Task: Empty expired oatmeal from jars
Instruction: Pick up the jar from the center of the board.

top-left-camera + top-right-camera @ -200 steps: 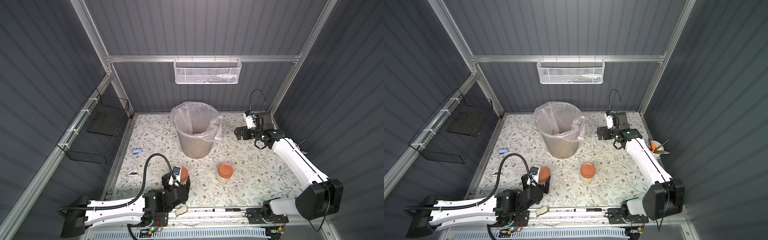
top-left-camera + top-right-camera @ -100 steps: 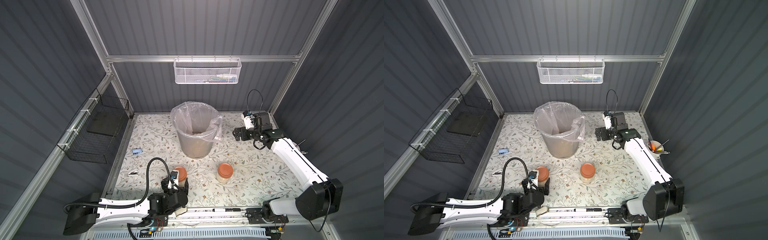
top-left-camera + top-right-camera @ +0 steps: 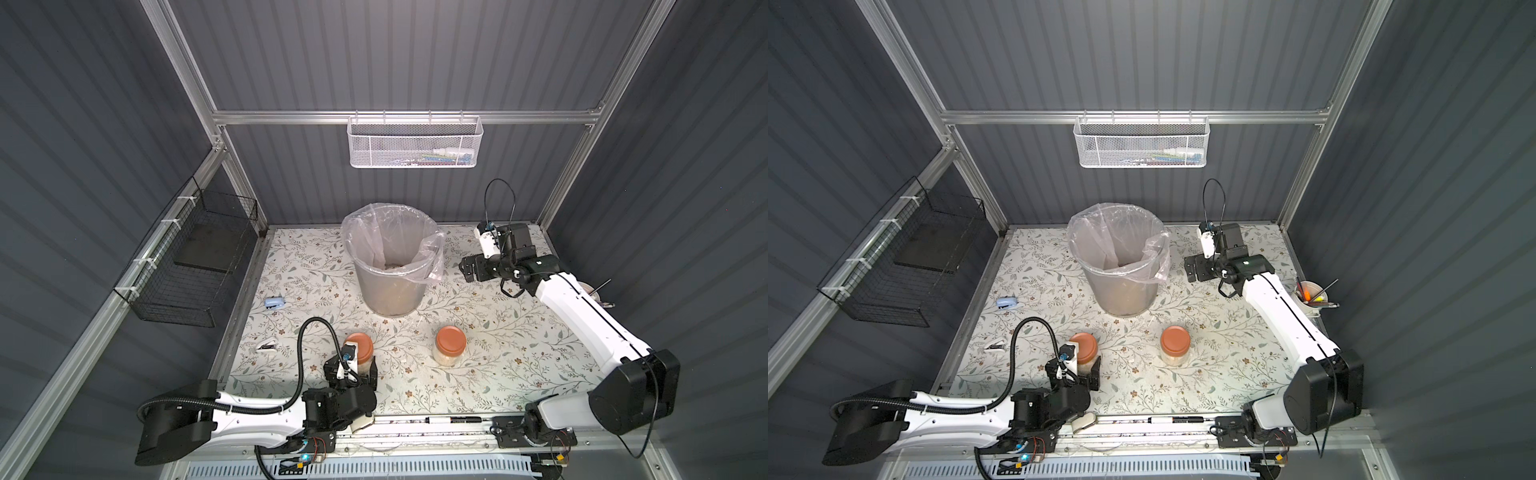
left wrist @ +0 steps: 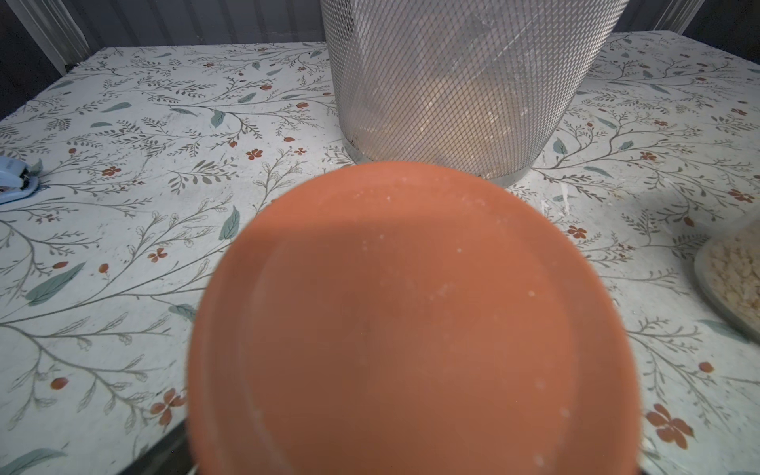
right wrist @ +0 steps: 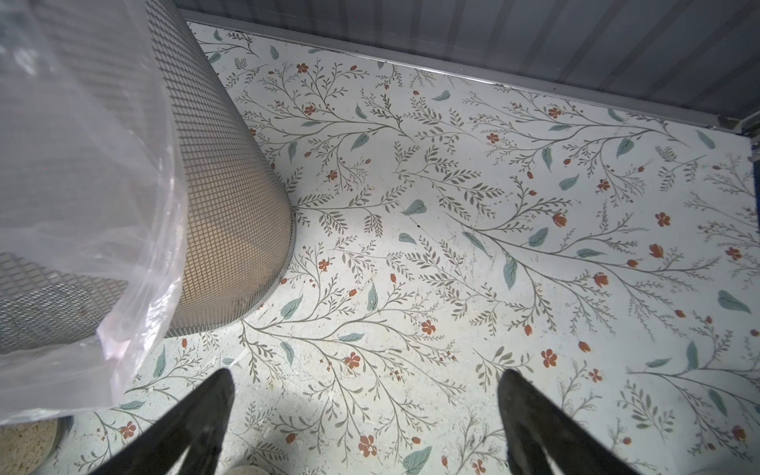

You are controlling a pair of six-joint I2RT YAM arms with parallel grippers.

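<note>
A laboratory robot booth is suggested by dark grey ribbed wall panels [image 3: 374,54], silver aluminium frame rails [image 3: 291,117] and a floral-printed tabletop [image 3: 498,332].

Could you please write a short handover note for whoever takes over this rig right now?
Left gripper: closed on the left jar, holding it between the fingers.
Right gripper: open, empty, over the table beside the bin.
Right jar stands free on the table.
Done: neither jar opened or emptied; oatmeal inside both.
Left: unscrew, pour into bin, each jar.
</note>
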